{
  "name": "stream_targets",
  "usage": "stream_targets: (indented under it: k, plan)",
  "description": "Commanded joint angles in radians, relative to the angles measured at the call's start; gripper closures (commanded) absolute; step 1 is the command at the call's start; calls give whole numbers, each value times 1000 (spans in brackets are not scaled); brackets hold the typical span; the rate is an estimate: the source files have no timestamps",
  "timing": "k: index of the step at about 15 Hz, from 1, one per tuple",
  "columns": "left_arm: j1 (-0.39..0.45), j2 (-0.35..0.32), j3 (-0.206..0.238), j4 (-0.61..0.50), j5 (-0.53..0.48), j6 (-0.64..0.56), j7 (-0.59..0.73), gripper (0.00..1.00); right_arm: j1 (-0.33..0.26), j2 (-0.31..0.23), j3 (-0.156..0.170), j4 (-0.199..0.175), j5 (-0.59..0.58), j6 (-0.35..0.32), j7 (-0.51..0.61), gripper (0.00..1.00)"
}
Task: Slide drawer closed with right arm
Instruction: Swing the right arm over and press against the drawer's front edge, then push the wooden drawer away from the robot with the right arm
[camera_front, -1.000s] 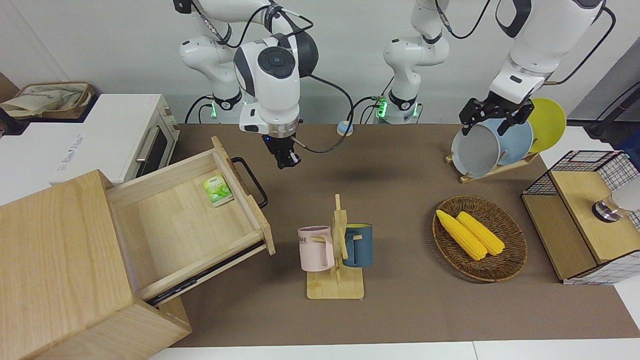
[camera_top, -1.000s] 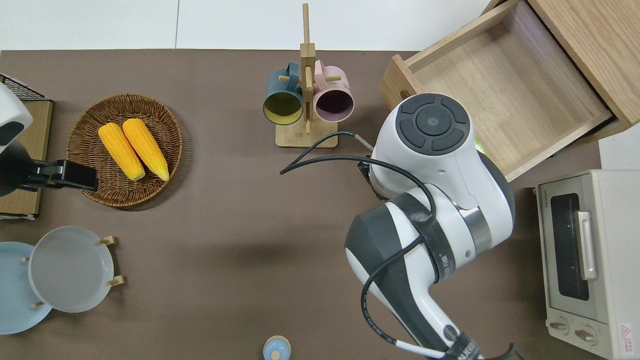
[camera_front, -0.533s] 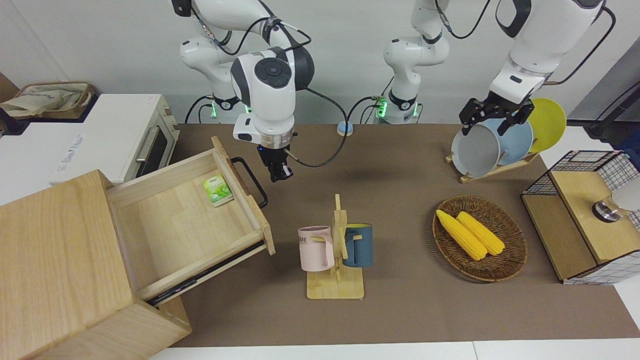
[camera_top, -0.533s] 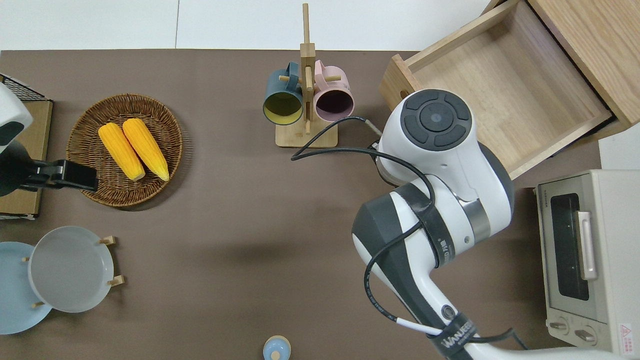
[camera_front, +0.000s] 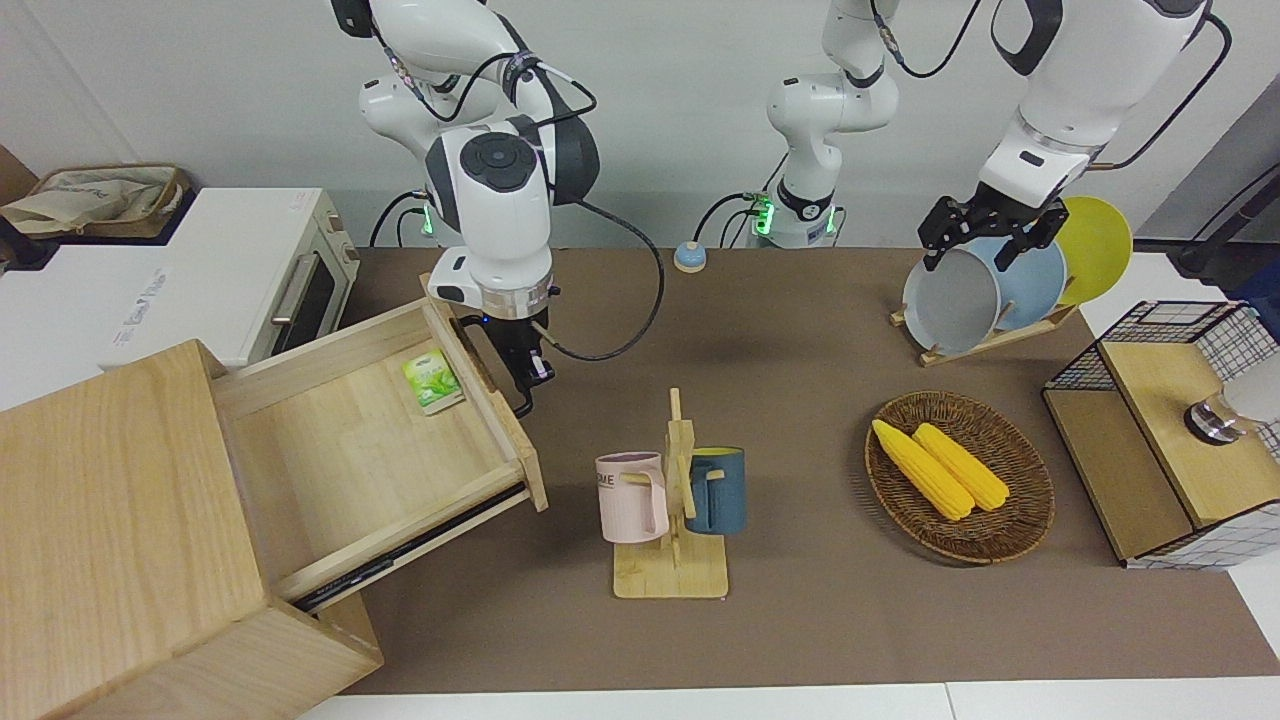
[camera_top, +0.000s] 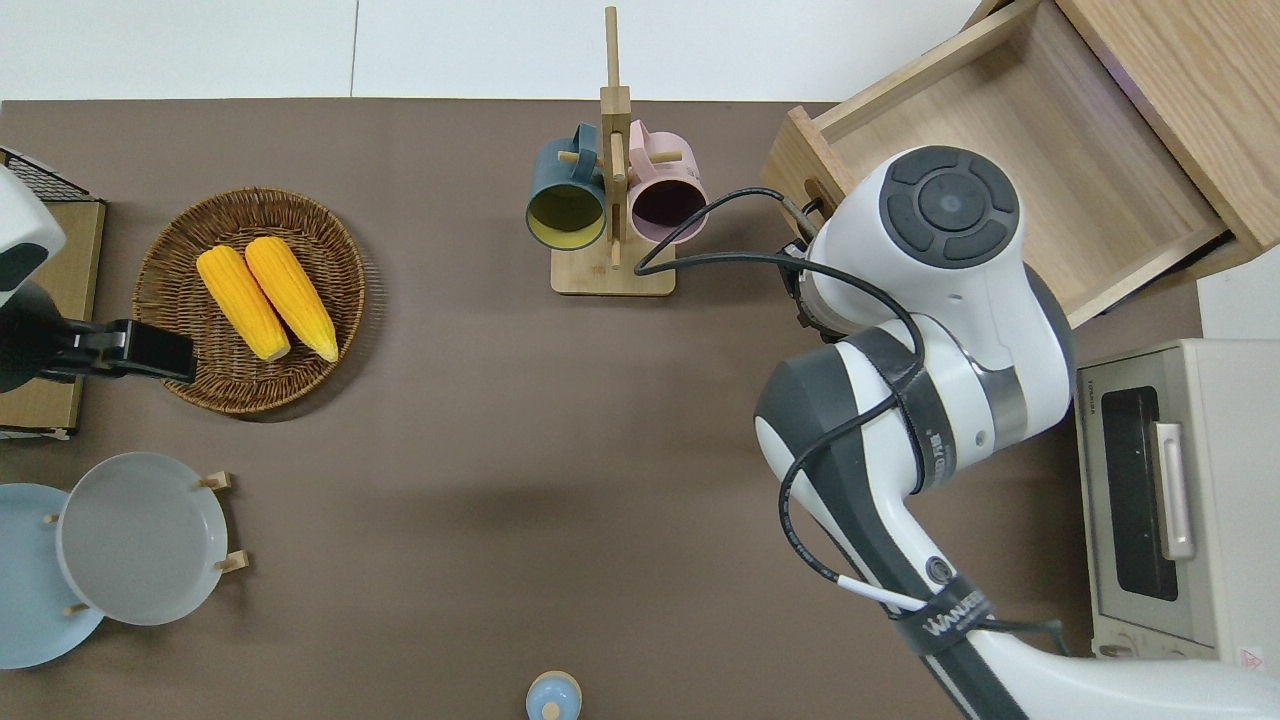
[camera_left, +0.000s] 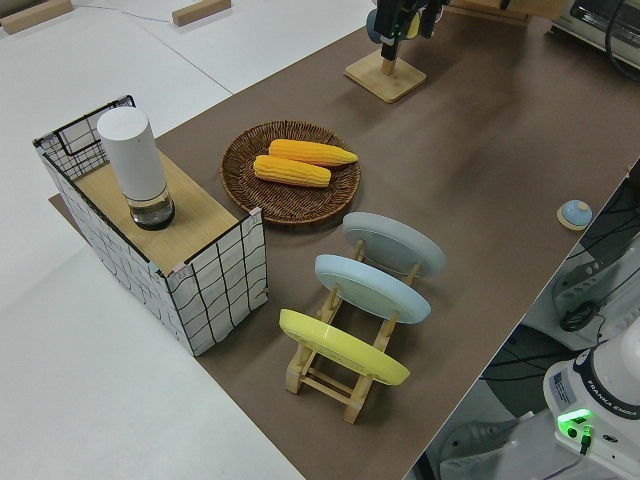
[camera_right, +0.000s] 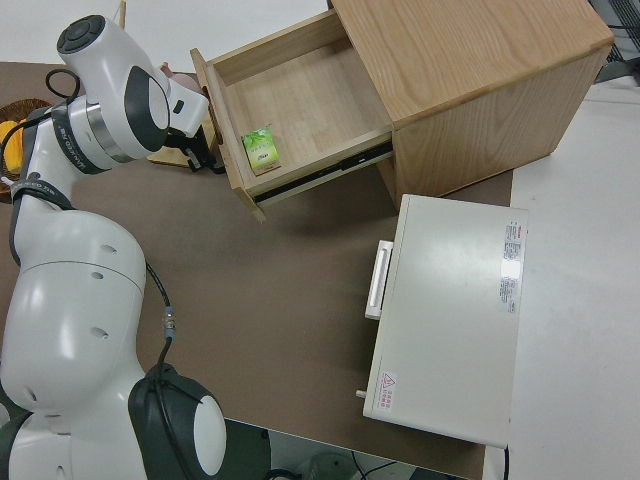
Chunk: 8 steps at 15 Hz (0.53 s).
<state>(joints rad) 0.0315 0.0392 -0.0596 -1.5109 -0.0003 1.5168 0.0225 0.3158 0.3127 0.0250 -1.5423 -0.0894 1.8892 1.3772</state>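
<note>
The light-wood drawer (camera_front: 350, 450) stands pulled far out of the big wood box (camera_front: 110, 520) at the right arm's end of the table. It also shows in the overhead view (camera_top: 1000, 150) and the right side view (camera_right: 300, 100). A small green packet (camera_front: 432, 380) lies inside it near the front panel. My right gripper (camera_front: 525, 380) is low against the outside of the drawer's front panel, at the black loop handle (camera_front: 522, 405), which it mostly covers. In the overhead view the wrist hides the gripper. The left arm is parked.
A white oven (camera_front: 230, 270) stands beside the box, nearer to the robots. A wooden mug rack (camera_front: 670, 500) with a pink and a blue mug stands close to the drawer's front. A basket of corn (camera_front: 960, 475), a plate rack (camera_front: 990, 290) and a wire-mesh rack (camera_front: 1160, 430) stand toward the left arm's end.
My right gripper has moved from over the bare table toward the drawer and down to its handle. The drawer has barely shifted. The left arm has not moved.
</note>
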Motion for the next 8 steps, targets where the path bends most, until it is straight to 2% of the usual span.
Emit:
stream_targets:
  k: [1, 4, 8]
  plan:
    - [4, 11, -6, 24, 17, -20, 10, 7, -55, 23, 13, 30, 14, 19, 16, 1000]
    - [4, 13, -6, 26, 17, -20, 10, 7, -75, 32, 13, 37, 28, 73, 14, 1000]
    - [4, 11, -6, 26, 17, -20, 10, 7, -119, 59, 16, 64, 43, 76, -38, 1000]
